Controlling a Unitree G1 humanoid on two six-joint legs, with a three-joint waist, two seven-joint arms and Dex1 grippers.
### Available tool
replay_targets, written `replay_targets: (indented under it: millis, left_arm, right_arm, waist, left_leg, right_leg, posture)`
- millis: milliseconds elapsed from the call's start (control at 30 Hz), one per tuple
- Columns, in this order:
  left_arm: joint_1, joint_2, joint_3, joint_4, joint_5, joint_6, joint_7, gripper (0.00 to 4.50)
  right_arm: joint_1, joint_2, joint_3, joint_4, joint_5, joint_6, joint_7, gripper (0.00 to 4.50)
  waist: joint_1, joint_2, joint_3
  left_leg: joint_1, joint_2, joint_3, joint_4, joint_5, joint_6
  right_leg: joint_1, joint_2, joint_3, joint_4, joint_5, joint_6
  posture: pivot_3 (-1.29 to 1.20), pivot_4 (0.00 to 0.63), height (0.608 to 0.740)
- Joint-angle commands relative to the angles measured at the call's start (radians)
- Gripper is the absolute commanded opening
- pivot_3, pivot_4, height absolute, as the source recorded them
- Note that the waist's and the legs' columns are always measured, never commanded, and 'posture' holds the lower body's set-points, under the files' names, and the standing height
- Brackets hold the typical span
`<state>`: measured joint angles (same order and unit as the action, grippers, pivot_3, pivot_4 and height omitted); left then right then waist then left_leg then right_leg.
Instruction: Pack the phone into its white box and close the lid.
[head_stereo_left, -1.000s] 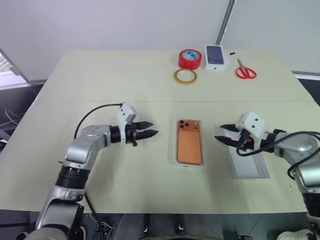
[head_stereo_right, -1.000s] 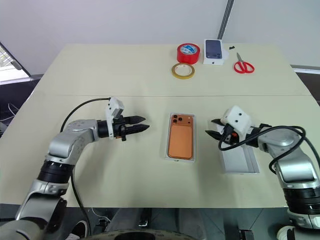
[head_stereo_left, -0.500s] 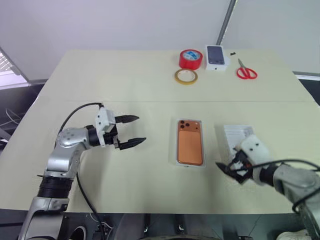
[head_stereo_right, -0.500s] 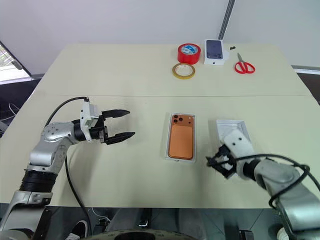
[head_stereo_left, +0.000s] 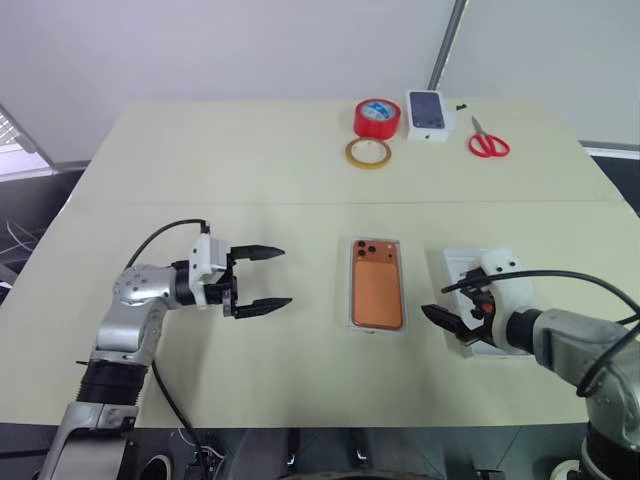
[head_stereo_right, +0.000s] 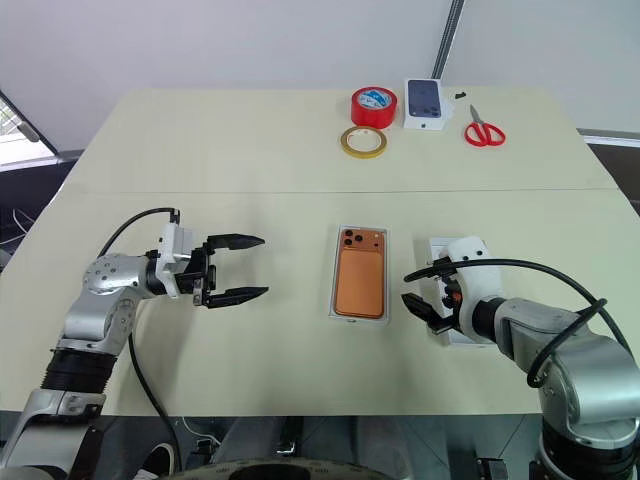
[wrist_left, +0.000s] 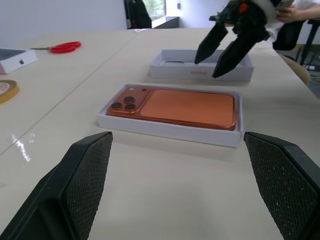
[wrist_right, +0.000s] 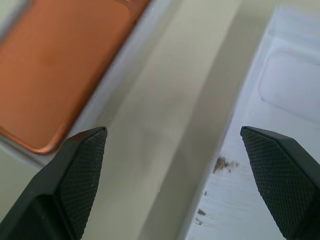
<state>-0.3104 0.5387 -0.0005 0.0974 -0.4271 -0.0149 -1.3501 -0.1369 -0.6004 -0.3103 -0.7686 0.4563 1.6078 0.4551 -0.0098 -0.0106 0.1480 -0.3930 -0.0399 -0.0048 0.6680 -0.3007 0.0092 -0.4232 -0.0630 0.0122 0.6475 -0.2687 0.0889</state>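
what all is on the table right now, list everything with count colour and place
phone: 1, orange, lying camera side up in the white box at table centre
white box: 1, white, table centre
lid: 1, white, open side up, right of the white box
red tape roll: 1, red, far edge
tan tape ring: 1, tan, just in front of the red roll
small box: 1, white with dark phone picture, far edge
scissors: 1, red handles, far right
table: 1, beige
left gripper: 1, black fingers, open, left of the white box
right gripper: 1, black fingers, open, at the lid's near left

Table (head_stereo_left: 250, 160): white box (head_stereo_left: 352, 290), lid (head_stereo_left: 462, 270), tapes, scissors (head_stereo_left: 489, 143).
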Motion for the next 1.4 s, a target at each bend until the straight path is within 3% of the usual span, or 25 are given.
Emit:
replay_targets:
  millis: [33, 400, 500, 733, 900, 1067, 1267, 1400]
  left_arm:
    - [0.008, -0.010, -0.006, -0.035, -0.014, -0.022, 0.002, 4.42]
    - [0.047, -0.035, -0.023, -0.061, -0.005, -0.031, 0.045, 4.42]
    - [0.045, -0.047, -0.029, -0.063, -0.003, -0.029, 0.061, 4.49]
    - [0.056, -0.050, -0.031, -0.079, -0.002, -0.024, 0.080, 4.49]
    - [0.055, -0.047, -0.030, -0.073, 0.001, -0.028, 0.085, 4.49]
    - [0.040, -0.052, -0.027, -0.060, 0.000, -0.022, 0.099, 4.49]
    - [0.013, -0.075, -0.017, -0.056, -0.012, 0.070, 0.190, 4.49]
    - [0.003, -0.105, -0.012, -0.071, -0.002, 0.113, 0.277, 4.49]
  right_arm:
    - [-0.029, -0.046, 0.003, 0.026, 0.029, 0.007, -0.030, 4.47]
    - [-0.038, -0.031, 0.020, 0.070, 0.199, 0.007, -0.175, 4.47]
    - [-0.017, -0.018, 0.028, 0.086, 0.219, 0.007, -0.255, 3.62]
    - [0.007, -0.004, 0.036, 0.107, 0.272, 0.007, -0.375, 0.11]
    - [-0.031, 0.031, 0.015, 0.134, 0.338, 0.007, -0.430, 0.05]
    - [-0.189, 0.116, -0.045, 0.189, 0.296, 0.000, -0.413, 0.05]
    - [-0.285, 0.233, -0.047, 0.272, 0.310, -0.301, -0.275, 0.05]
    - [-0.326, 0.376, -0.106, 0.321, 0.401, -0.385, -0.260, 0.05]
  waist:
    - [-0.001, 0.000, 0.000]
    - [-0.001, 0.000, 0.000]
    - [-0.001, 0.000, 0.000]
    - [-0.003, -0.002, -0.002]
    - [-0.005, -0.005, -0.004]
    - [-0.010, -0.004, -0.003]
    - [-0.001, -0.004, -0.003]
    - [-0.005, -0.004, -0.003]
  left_leg:
    - [0.000, 0.000, 0.000, 0.000, 0.000, 0.000]
    - [0.000, 0.000, 0.000, 0.000, 0.000, 0.000]
    - [0.000, 0.000, 0.000, 0.000, 0.000, 0.000]
    - [0.001, 0.000, 0.000, 0.000, 0.000, 0.000]
    - [0.002, 0.000, 0.000, 0.000, 0.000, 0.000]
    - [0.002, 0.001, 0.000, 0.000, 0.000, 0.000]
    - [0.001, 0.000, 0.000, 0.000, 0.000, 0.000]
    - [0.000, 0.000, 0.000, 0.000, 0.000, 0.000]
  right_leg:
    - [0.000, 0.000, 0.000, 0.000, 0.000, 0.000]
    - [0.000, 0.000, 0.000, 0.000, 0.000, 0.000]
    - [0.000, 0.000, 0.000, 0.000, 0.000, 0.000]
    - [0.001, 0.000, 0.000, 0.000, 0.000, 0.000]
    - [0.002, 0.000, 0.000, 0.000, 0.000, 0.000]
    - [0.001, 0.001, 0.000, 0.001, 0.000, 0.000]
    - [0.000, 0.001, 0.000, 0.001, 0.000, 0.000]
    - [0.000, 0.001, 0.000, 0.001, 0.000, 0.000]
  posture:
    - [0.00, 0.150, 0.740]
    - [0.00, 0.150, 0.740]
    - [0.00, 0.150, 0.740]
    - [0.00, 0.150, 0.740]
    - [0.00, 0.150, 0.740]
    - [0.00, 0.150, 0.740]
    - [0.00, 0.150, 0.740]
    - [0.00, 0.150, 0.740]
